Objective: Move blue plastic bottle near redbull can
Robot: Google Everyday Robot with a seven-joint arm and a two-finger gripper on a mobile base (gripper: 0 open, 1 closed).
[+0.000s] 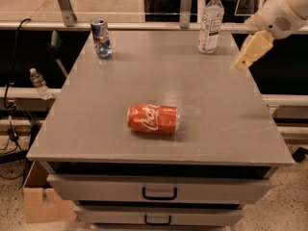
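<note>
Off the desk's left side, low on a ledge, stands a small bottle (39,83) that has no part in this job. On the desk (226,129) itself, the redbull can (101,37) stands upright in the far left corner. Toward the middle, nearer the front edge, a Coca-Cola can (153,119) lies on its side, well apart from everything else. The blue plastic bottle (211,22) stands upright near the far right corner, cap on, with open desk surface between it and the redbull can.

Right of the bottle and a little nearer, the pincer (244,60) hangs above the desk's right edge, angled down and leftward. It is near the bottle but apart from it. I cannot tell whether the pincer is open or closed. Nothing shows in its hold.

As I judge it, none of the task proper is done: the bottle is untouched and sits across the far side of the desk from the can. What is left is nearly all of it: closing in on the bottle, gripping it, carrying it left along the far side, and setting it upright just beside the redbull can without knocking either over.
</note>
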